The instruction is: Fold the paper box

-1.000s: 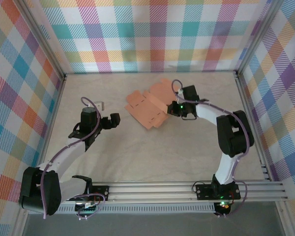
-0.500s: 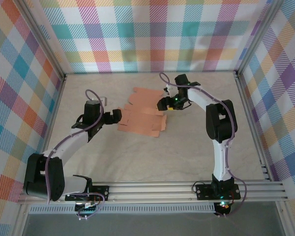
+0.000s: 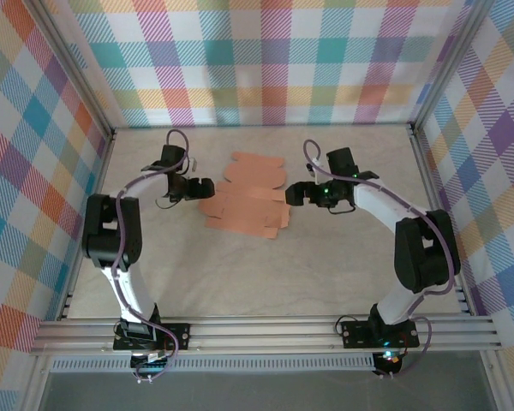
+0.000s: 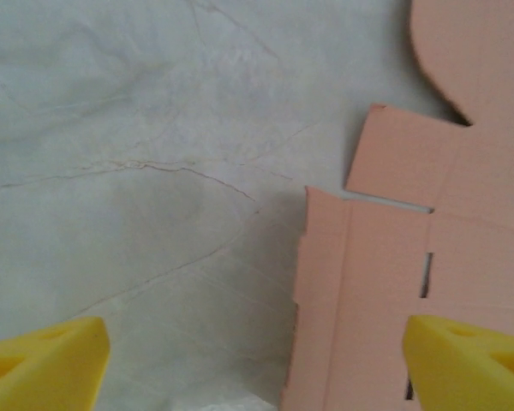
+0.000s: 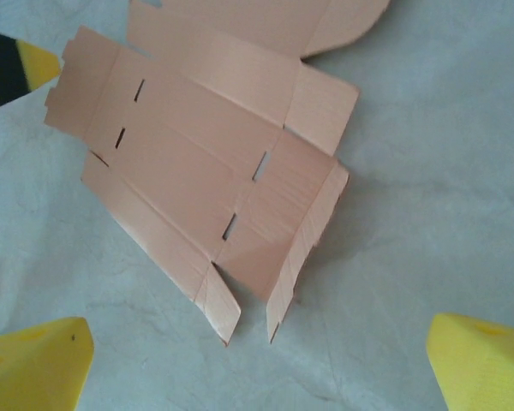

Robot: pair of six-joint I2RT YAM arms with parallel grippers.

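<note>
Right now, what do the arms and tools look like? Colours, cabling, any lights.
Left arm and right arm: white links, black joint housings, a lavender cable looping along each. Left tool and right tool look black from above; the wrist views show yellow wedge-shaped fingertips. A green light glows just behind the right tool.
</note>
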